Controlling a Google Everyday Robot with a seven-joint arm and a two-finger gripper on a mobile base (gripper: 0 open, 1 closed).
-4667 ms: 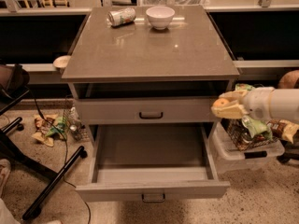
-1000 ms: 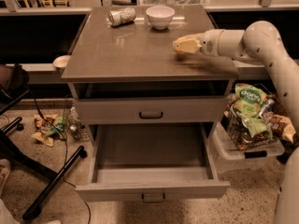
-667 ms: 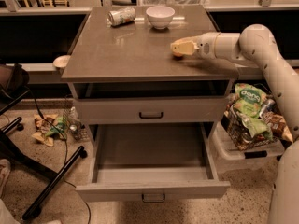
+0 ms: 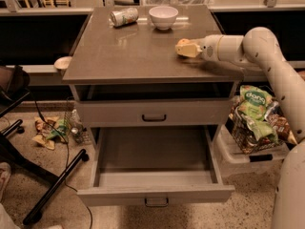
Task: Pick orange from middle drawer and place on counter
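Note:
My gripper [image 4: 185, 47] is low over the right side of the counter [image 4: 128, 51], reached in from the right on the white arm. Its pale fingers are opening around the orange [image 4: 182, 42], which shows only as a small orange-tinted round bit between them, at or just above the counter top. The middle drawer [image 4: 155, 191] is pulled fully open toward me and its tray looks empty.
A white bowl [image 4: 163, 17] and a tipped can [image 4: 124, 16] sit at the counter's back. The drawer front above [image 4: 154, 112] is closed. A basket of snack bags [image 4: 257, 120] stands at the right. A chair base [image 4: 28, 175] and litter [image 4: 50, 128] lie at the left.
The gripper rose from beside the cabinet's right side up onto the counter, then stayed almost still over the last second. The drawer stays open.

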